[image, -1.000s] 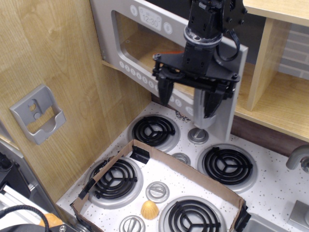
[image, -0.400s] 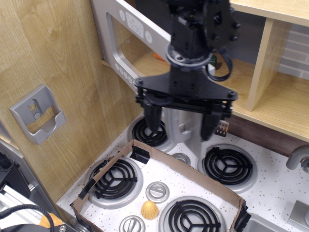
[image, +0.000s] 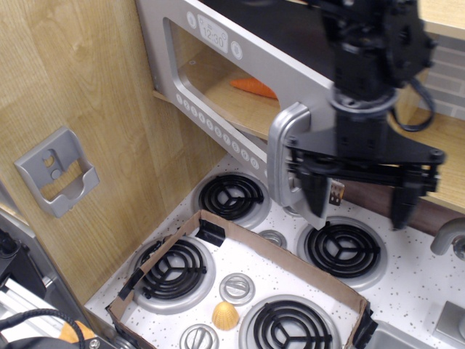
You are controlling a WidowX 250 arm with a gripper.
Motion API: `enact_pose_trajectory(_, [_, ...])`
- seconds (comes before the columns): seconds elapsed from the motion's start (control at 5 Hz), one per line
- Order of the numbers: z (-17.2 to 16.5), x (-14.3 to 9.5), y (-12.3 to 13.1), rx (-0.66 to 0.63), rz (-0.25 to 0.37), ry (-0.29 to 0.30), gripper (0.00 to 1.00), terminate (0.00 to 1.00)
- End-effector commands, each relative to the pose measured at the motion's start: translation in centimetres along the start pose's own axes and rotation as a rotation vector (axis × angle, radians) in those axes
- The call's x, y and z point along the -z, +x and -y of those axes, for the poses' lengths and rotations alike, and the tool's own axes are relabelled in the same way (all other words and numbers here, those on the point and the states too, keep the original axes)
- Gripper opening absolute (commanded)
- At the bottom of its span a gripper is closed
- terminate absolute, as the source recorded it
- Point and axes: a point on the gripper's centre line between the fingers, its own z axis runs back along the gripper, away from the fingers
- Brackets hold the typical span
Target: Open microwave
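Already your microwave (image: 240, 73), upper centre, has its door swung well out, handle (image: 285, 156) mid-frame. Your gripper (image: 360, 207), right of centre, hangs spread and empty; little remains beyond widening.

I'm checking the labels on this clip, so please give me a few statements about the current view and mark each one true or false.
1. The microwave door is swung open toward the camera. True.
2. The pincer is clamped on the door handle. False: its fingers are spread wide, just right of the handle, holding nothing.
3. An orange item shows through the door's window. True.
4. The cardboard frame surrounds all four burners. False: the two rear burners lie outside it.
5. The clock display sits below the row of white buttons. False: it is above the window, the buttons below.
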Motion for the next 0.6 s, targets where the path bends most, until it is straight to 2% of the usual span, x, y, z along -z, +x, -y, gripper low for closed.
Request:
enact_pose_trajectory(0.0, [7.1, -0.8, 2.7, 0.364, 0.191, -0.077, 1.00, 0.00])
enact_pose_trajectory(0.2, [6.9, -1.2, 4.2, 0.485, 0.206, -0.059, 1.00, 0.00])
enact_pose_trajectory(0.4, [4.2, -0.5, 5.2, 0.439, 0.181, -0.010, 1.00, 0.00])
